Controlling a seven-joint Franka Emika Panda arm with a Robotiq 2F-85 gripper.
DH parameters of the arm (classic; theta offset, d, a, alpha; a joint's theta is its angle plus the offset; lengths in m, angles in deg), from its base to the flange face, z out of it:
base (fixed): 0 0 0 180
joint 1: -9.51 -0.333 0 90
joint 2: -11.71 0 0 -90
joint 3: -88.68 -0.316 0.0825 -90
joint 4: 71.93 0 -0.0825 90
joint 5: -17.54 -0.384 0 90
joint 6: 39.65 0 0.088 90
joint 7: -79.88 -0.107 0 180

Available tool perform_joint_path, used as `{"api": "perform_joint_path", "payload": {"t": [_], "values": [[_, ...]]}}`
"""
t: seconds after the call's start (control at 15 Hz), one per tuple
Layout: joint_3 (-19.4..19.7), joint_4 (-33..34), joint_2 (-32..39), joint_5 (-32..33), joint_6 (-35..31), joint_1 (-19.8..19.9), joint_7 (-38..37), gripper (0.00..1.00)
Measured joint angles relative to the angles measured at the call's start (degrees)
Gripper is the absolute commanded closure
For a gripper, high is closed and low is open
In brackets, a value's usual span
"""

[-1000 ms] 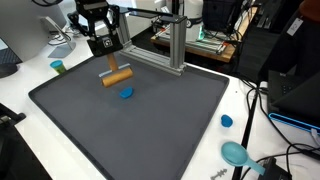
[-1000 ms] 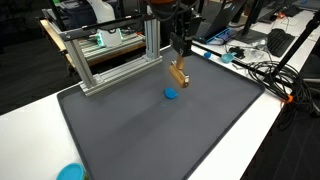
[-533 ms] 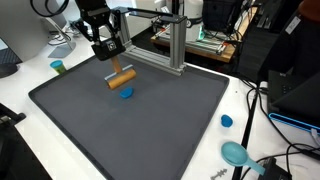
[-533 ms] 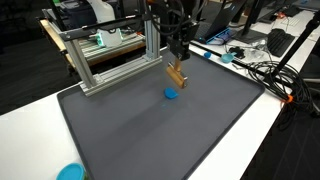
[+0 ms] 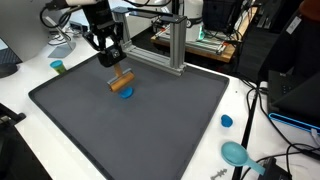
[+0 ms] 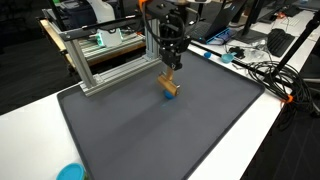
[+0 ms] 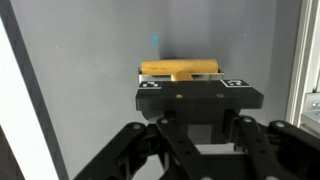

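The end effector (image 5: pixel 116 67) was pressed together on a wooden roller (image 5: pixel 121 82), pinching the short stem that rose from the roller's crossbar. The wrist view showed this most clearly. There the end effector (image 7: pixel 186 80) came in from the bottom of the view, and the roller (image 7: pixel 180 69) lay crosswise just past the fingertips, with the grey mat (image 7: pixel 90 60) behind it.

In both exterior views the roller hung over the mat (image 5: pixel 130 130), in the part nearest the mat's far edge. It was tilted a little rather than level. A blue disc (image 5: pixel 126 95) lay on the mat directly under the roller. In an exterior view the roller (image 6: pixel 171 85) covered only part of the disc, leaving much of its blue in sight below. Whether roller and disc touched could not be told.

An aluminium frame (image 5: pixel 172 42) stood along the mat's far edge, close behind the end effector (image 6: pixel 170 68). Off the mat, on the white surface (image 5: pixel 247 100), a small blue cap (image 5: pixel 227 121) sat just beside one side edge. A teal round piece (image 5: pixel 236 153) lay near the mat's front corner on that same side. A small teal cup (image 5: pixel 58 67) stood off the opposite side edge, near the far corner.
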Motion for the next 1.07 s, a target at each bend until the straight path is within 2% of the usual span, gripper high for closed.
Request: {"api": "perform_joint_path", "payload": {"t": [0.07,0.13,0.2,0.27,1.07], "values": [[-0.30,-0.85,-0.01,-1.40,-1.28,0.30,2.93,0.78],[-0.67,-1.61,-0.05,-3.66,-2.99,0.71,6.12,0.53],[-1.13,-2.22,-0.19,-6.51,-4.68,1.25,9.14,0.53],[-1.48,-2.66,-0.46,-8.41,-5.70,1.78,11.30,0.78],[-0.48,-1.86,2.60,-4.99,-4.36,1.02,9.51,0.78]]}}
